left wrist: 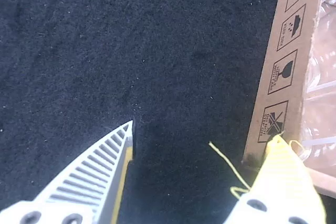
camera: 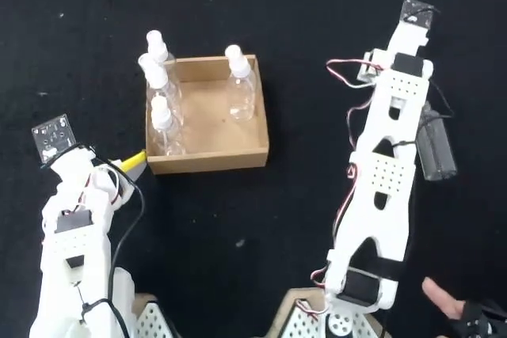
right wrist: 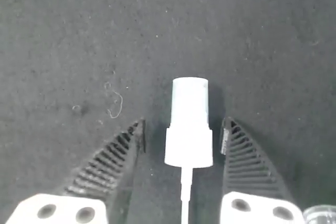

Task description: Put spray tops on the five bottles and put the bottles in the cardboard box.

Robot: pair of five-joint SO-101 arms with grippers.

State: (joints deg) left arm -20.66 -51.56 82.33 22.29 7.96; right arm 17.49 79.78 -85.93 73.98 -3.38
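- Right pincer [right wrist: 184,123]: its black jaws are spread, one on each side of a white spray top [right wrist: 189,129]. I see a thin gap on both sides, so nothing is clamped.
- The spray top lies flat on the black table [camera: 277,219], with its thin tube running back between the jaws toward the wrist.
- A clear rim [right wrist: 320,213] shows at the corner of the right wrist view. I can't tell what it belongs to.
- Left pincer [left wrist: 202,130]: the jaws are wide apart and hold nothing. It has one white finger [left wrist: 94,177] and one yellow finger [left wrist: 283,171].
- The yellow tip is just beside the near left corner of the box [left wrist: 286,61]. I can't tell whether it touches. From above, the left pincer [camera: 135,162] sits low by that same corner.
- A loose bottle [camera: 436,144], clear, lies on its side on the table, right against the outer flank of the right arm [camera: 384,172]. I can't make out a top on it.
- The cardboard box [camera: 207,156] is open and sits left of centre on the table.
- There are four bottles [camera: 162,120] upright in the box, each with a white top on.
- Three stand in a row along the left wall, running front to back.
- The fourth stands alone in the far right corner [camera: 239,85], apart from the row.
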